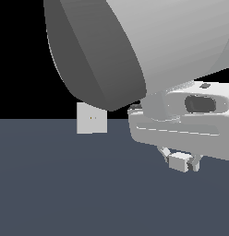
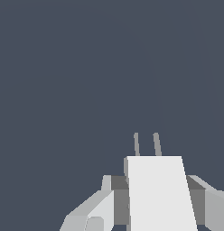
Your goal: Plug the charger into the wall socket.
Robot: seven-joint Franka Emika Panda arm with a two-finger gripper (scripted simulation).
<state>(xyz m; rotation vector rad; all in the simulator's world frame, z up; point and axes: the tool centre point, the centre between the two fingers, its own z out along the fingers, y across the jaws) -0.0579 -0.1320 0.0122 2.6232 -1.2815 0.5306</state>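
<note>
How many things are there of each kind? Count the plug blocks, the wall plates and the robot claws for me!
Charger: 1, with 2 thin prongs
Wall socket: 1
Gripper: 1, shut on the charger
Total: 3

The gripper [image 1: 182, 162], clamped on the charger [image 1: 179, 162], hangs over bare bench [image 1: 65, 184]. Open surface lies between it and the socket [image 1: 91, 118] standing upright at the bench's far edge; nothing stands between them.
</note>
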